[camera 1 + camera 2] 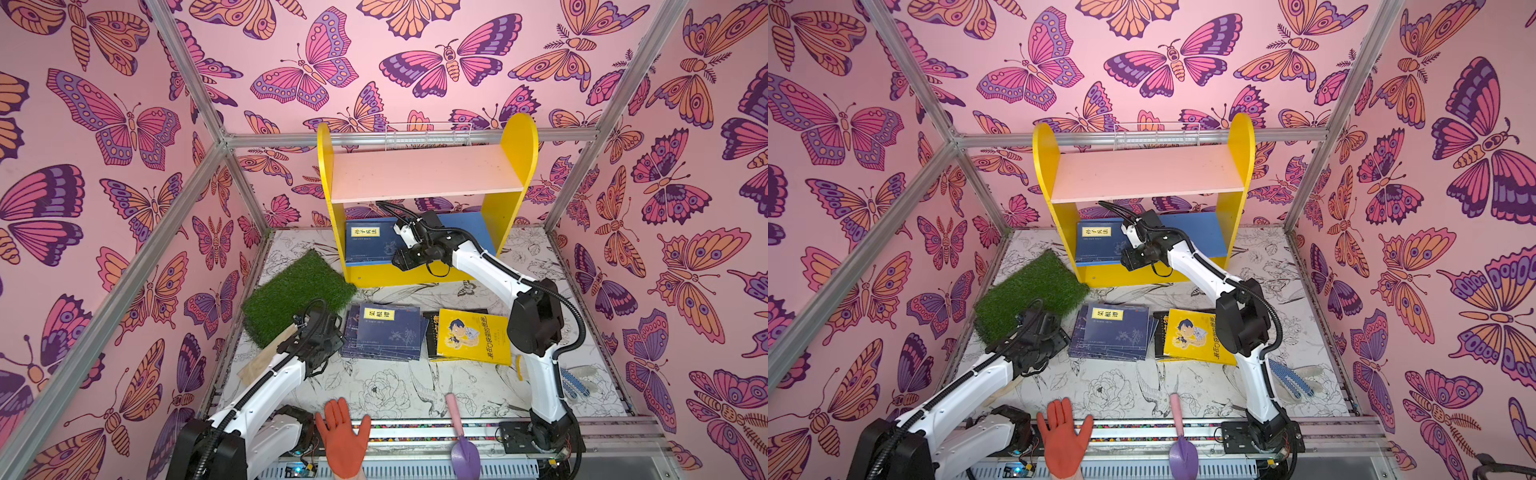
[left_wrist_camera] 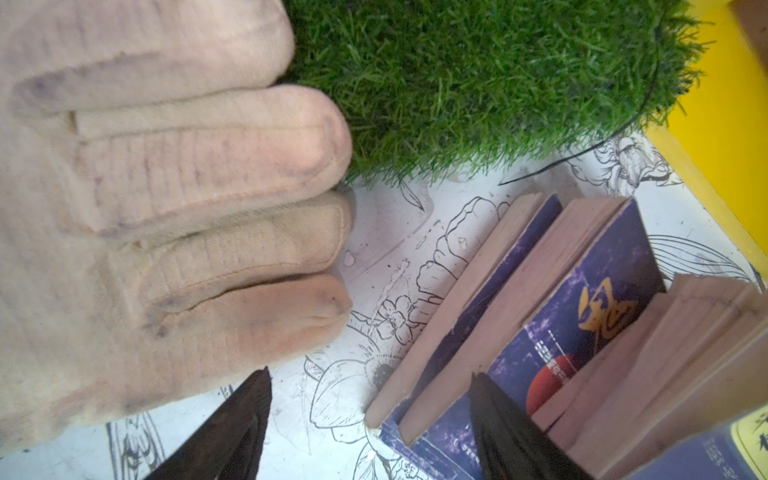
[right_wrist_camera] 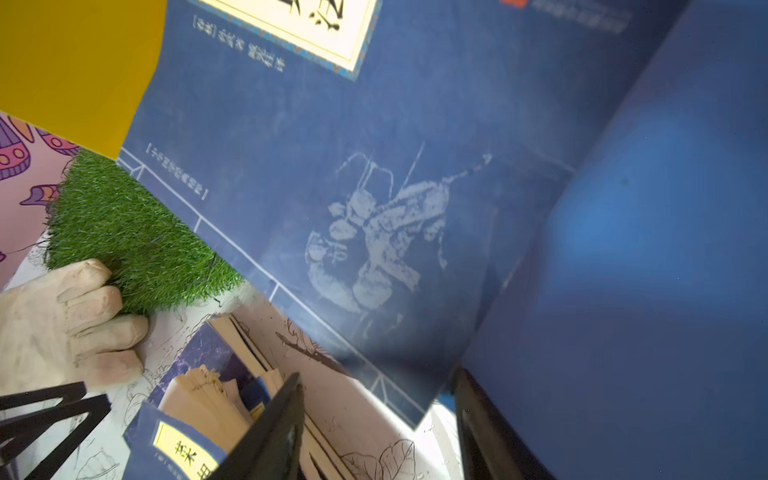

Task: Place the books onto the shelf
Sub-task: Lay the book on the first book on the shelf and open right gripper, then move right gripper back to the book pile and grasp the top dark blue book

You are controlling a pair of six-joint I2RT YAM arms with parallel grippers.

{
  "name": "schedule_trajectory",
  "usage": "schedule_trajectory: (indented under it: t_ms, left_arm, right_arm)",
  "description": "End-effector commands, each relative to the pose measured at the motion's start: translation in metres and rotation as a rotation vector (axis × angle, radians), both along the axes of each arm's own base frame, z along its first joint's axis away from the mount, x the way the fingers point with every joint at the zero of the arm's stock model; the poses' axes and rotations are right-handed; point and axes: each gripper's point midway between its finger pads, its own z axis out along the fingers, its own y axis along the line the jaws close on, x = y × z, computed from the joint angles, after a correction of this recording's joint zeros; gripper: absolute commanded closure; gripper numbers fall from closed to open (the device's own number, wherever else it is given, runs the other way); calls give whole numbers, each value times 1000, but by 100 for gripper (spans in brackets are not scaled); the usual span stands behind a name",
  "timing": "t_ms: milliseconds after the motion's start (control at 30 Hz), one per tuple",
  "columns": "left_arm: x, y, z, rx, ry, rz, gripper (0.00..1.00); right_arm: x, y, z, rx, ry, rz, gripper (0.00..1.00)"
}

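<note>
The shelf (image 1: 424, 174) stands at the back, with yellow sides, a bare pink upper board and a blue lower board (image 3: 665, 249). One navy book (image 1: 368, 243) lies on the lower board at its left end. My right gripper (image 1: 397, 257) reaches in at that book's right edge. It is open, and the book's corner (image 3: 399, 399) hangs between its fingers without being pinched. On the table lie a stack of navy books (image 1: 386, 332) and a yellow cartoon book (image 1: 473, 336) on top of a black one (image 1: 430, 328). My left gripper (image 2: 374, 424) is open at the stack's left corner (image 2: 415, 399).
A green grass mat (image 1: 295, 291) lies left of the shelf, with a beige glove (image 2: 166, 208) touching its edge under my left arm. An orange glove (image 1: 343, 436), a purple trowel (image 1: 463, 449) and a blue-dotted glove (image 1: 575, 382) lie near the front. A white wire rack (image 1: 428, 135) sits behind the shelf.
</note>
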Motion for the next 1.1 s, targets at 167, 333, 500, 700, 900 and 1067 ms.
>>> schedule_trajectory:
  t_ms: [167,333,500,700,900,1067]
  left_arm:
    - [-10,6,-9,20,44,10,24]
    - [-9,4,-8,19,40,-3,26]
    - [-7,0,-4,15,33,-40,25]
    - [-2,-7,2,2,5,-91,25]
    - [10,-29,21,-39,-79,-238,25]
    - [16,-50,34,-64,-134,-361,23]
  right_arm:
    - [-3,9,-11,-20,19,44,60]
    - [-6,13,-10,-11,24,57,67]
    - [-4,12,-6,-15,4,56,68]
    - [-7,7,-2,-50,-22,83,56]
    - [-21,-22,20,-109,-101,50,44]
    - [-66,-56,35,-43,-112,-18,42]
